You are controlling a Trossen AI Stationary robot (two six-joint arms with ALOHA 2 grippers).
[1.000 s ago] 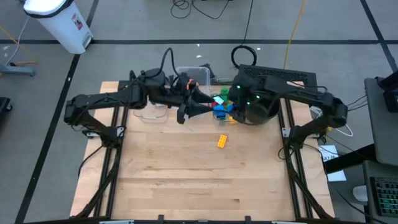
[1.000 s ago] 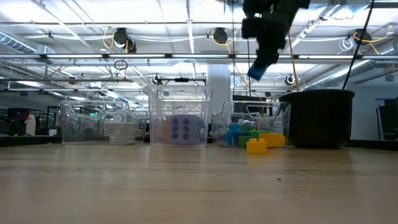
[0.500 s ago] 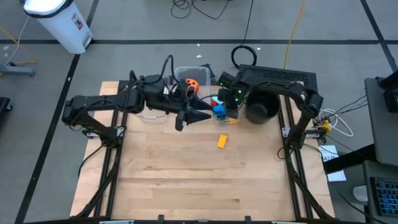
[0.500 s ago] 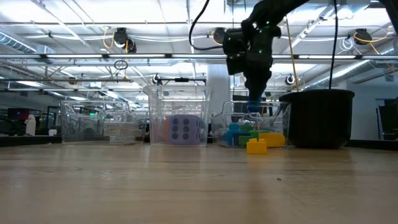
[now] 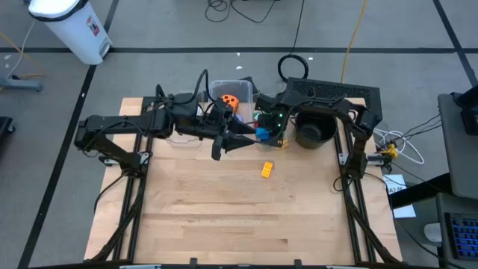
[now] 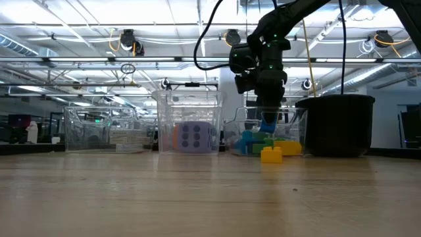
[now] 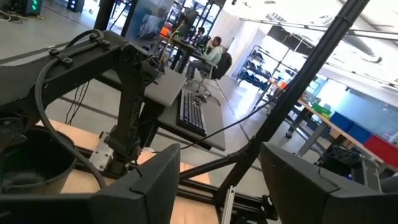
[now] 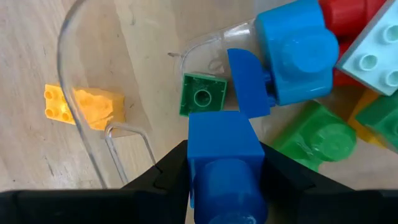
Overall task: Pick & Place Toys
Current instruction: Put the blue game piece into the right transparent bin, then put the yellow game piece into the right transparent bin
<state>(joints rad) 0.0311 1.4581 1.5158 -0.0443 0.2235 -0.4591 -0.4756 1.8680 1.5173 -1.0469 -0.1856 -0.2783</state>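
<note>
The right gripper (image 8: 224, 180), pinching a blue brick (image 8: 222, 155), hangs above the brick bin (image 8: 81, 124); release inside its wall, clear of the green brick (image 8: 200, 96). Left gripper (image 7: 217, 180) waits spread.

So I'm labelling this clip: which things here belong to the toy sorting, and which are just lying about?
Job:
- blue plastic brick held by the right gripper
- yellow plastic brick on the table
- brick pile in the clear plastic bin
- purple foam die

Lying about:
- black pot
- white floor bin
</note>
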